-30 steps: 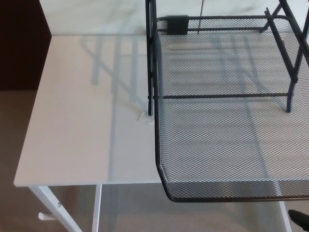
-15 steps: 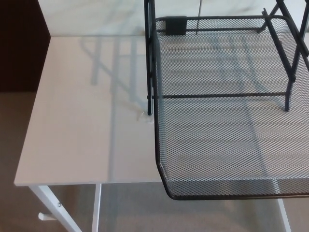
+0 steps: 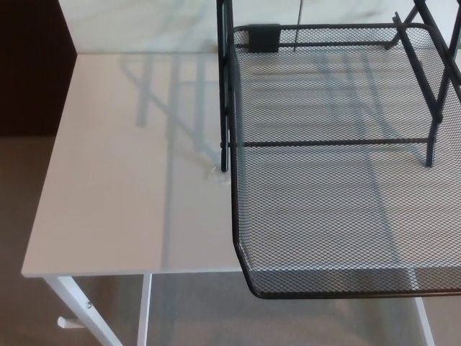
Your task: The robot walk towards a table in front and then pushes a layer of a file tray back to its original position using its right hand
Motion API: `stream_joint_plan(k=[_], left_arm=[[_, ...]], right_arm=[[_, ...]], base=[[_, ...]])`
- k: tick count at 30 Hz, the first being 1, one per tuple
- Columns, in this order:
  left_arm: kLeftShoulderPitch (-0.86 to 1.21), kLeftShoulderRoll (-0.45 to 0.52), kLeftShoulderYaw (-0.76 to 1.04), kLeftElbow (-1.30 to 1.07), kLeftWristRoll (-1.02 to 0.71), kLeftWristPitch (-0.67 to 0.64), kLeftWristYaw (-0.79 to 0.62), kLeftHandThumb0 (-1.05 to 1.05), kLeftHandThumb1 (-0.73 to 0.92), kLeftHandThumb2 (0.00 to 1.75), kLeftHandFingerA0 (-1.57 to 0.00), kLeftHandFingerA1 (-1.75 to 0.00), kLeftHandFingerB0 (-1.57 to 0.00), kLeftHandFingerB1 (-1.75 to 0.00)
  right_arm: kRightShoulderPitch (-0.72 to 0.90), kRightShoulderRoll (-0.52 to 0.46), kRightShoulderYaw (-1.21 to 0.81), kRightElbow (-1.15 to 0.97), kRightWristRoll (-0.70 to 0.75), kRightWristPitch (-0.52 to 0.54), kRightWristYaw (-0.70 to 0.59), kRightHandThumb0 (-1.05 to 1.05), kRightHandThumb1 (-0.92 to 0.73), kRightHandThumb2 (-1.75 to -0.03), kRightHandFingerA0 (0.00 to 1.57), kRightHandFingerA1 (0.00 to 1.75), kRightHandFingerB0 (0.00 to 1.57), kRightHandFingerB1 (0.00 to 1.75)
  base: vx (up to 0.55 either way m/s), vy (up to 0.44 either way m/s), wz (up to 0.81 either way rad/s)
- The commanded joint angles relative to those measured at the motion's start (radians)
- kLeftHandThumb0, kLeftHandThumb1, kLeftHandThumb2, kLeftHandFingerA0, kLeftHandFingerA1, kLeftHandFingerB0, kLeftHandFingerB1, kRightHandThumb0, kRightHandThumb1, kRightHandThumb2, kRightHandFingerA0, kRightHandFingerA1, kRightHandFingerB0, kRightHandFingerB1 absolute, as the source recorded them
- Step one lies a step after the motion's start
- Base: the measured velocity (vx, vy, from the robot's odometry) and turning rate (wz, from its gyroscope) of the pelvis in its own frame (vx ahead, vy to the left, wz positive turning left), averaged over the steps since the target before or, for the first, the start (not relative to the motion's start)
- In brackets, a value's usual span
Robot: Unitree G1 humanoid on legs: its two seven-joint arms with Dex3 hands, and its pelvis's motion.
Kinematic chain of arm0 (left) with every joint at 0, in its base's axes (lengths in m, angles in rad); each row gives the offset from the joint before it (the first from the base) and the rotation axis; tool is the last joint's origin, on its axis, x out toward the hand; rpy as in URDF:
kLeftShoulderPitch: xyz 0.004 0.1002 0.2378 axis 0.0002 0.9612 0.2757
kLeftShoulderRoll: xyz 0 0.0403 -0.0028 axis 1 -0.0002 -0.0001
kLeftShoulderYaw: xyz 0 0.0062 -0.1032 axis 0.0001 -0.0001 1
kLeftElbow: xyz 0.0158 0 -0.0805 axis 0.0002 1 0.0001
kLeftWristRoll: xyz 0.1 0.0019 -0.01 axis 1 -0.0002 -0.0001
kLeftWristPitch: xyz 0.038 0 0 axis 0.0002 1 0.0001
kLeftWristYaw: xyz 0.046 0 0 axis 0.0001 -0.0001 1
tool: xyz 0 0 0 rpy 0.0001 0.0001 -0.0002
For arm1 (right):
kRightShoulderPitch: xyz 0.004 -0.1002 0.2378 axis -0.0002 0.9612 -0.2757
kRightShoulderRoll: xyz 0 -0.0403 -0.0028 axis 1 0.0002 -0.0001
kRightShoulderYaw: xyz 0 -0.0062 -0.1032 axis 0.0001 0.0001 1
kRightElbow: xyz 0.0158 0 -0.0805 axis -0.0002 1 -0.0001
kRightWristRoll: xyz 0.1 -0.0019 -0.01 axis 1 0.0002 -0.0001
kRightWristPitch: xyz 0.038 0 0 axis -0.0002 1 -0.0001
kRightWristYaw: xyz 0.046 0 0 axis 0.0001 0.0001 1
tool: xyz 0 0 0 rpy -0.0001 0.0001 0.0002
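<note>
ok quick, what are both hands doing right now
Left hand: not in view, so its state cannot be told.
Right hand: not in view either; nothing touches the pulled-out mesh tray layer on the white table.

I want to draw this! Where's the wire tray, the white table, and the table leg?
wire tray [image 3: 346, 292]: head view, front rim.
white table [image 3: 122, 187]: head view, bare top.
table leg [image 3: 75, 306]: head view, slanted front-left leg.
</note>
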Motion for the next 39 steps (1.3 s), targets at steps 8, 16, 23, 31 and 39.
stream_joint_plan(k=[8, 16, 23, 31, 39], left_arm=[[-0.010, 0.023, 0.000, -0.041, 0.005, 0.036, -0.019, -0.46, 0.59, 0.58, -0.66, -0.42, -0.50, -0.37], [-0.031, 0.028, -0.001, -0.051, 0.001, 0.044, -0.032, -0.45, 0.58, 0.58, -0.66, -0.41, -0.51, -0.37], [-0.075, 0.034, -0.011, -0.016, 0.014, 0.034, -0.039, -0.47, 0.59, 0.58, -0.67, -0.42, -0.51, -0.37], [-0.069, 0.037, -0.020, -0.021, 0.022, 0.045, -0.052, -0.51, 0.49, 0.77, -0.58, -0.52, -0.43, -0.46], [-0.074, 0.036, -0.020, -0.021, 0.022, 0.043, -0.047, -0.44, 0.57, 0.57, -0.66, -0.42, -0.49, -0.37]], right_arm=[[0.004, 0.074, 0.012, -0.120, -0.383, -0.473, -0.053, 0.10, -0.52, -0.60, 0.05, 0.41, 0.06, 0.26], [0.080, 0.022, 0.186, -0.211, -0.485, -0.507, 0.061, 0.06, -0.39, -0.64, 0.00, 0.09, 0.00, 0.10], [0.107, -0.040, 0.282, -0.270, -0.621, -0.421, 0.109, 0.05, -0.32, -0.59, 0.00, 0.00, 0.00, 0.01], [0.142, -0.045, 0.330, -0.320, -0.789, -0.375, 0.106, 0.32, -0.29, -0.59, 0.00, 0.00, 0.05, 0.01], [0.103, -0.037, 0.394, -0.299, -0.921, -0.352, 0.063, 0.23, -0.29, -0.57, 0.00, 0.00, 0.01, 0.00]], base=[[0.00, 0.000, 0.00], [0.00, 0.000, 0.00], [0.00, 0.000, 0.00], [0.00, 0.000, 0.00], [0.00, 0.000, 0.00]])
